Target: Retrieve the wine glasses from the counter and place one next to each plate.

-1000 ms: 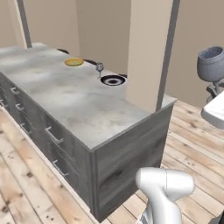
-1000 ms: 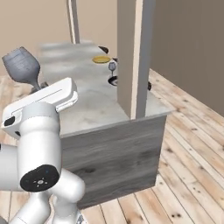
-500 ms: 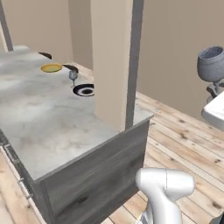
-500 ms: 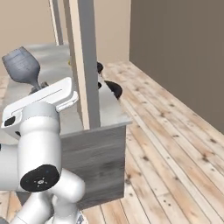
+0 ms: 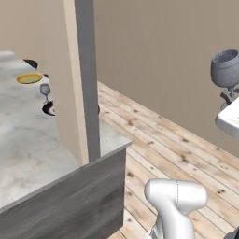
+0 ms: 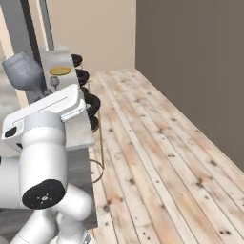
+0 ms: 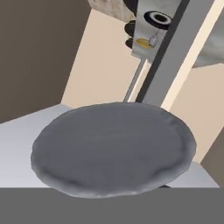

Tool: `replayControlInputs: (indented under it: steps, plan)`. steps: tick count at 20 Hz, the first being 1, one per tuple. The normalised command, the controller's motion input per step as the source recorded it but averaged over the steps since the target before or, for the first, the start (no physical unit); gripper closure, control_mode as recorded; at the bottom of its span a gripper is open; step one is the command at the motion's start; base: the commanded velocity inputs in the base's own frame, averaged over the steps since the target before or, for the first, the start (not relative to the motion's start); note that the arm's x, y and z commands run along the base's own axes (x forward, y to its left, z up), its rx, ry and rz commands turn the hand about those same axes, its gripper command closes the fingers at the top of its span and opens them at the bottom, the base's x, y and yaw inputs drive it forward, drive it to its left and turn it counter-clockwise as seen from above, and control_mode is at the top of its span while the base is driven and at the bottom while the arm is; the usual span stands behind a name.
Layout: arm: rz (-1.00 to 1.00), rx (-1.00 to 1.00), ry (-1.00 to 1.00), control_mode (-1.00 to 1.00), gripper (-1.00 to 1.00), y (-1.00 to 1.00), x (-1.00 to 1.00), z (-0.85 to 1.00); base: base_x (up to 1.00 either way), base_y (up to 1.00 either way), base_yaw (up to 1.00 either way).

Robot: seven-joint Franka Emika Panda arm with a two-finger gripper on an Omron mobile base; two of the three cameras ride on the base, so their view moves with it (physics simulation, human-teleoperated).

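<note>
The jaws are clamped on a wine glass (image 5: 227,69), gripping it low on the stem so that the bowl stands upright above them. In the hand view the round foot of that glass (image 7: 114,148) covers the fingertips, so the contact itself is hidden, but the glass rides steadily with the hand in both base views (image 6: 24,71).

It looks light and stiff, also brittle and smooth: the thin stem is the sensible place to hold, firmly enough not to let it swivel, gently enough not to snap it. With the bowl high above the grip it is top-heavy, so it should stay upright and be set down flat on its foot.

The arm is folded back and raised, the hand held high and close to the body, well clear of the desk (image 5: 28,154).

Far ahead of the jaws and below them, beyond a tall pillar (image 5: 79,79), the second wine glass (image 5: 45,90) stands on the desk between the yellow plate (image 5: 29,78) and the dark plate (image 5: 49,109). The held glass most likely belongs beside whichever plate is left unserved.
</note>
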Motion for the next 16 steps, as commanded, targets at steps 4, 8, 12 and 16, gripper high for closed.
replayControlInputs:
  steps: [4,8,12,16]
  plan:
    - [0.00,0.00,0.00,1.00,1.00,0.00,0.00,0.00,0.82,-1.00,0.14]
    - [0.00,0.00,0.00,1.00,1.00,0.00,0.00,0.00,0.59,-1.00,0.17]
    - [0.00,0.00,0.00,1.00,1.00,0.00,0.00,0.00,0.52,-1.00,0.22]
    - [0.00,0.00,0.00,1.00,1.00,0.00,0.00,0.00,0.68,-1.00,0.24]
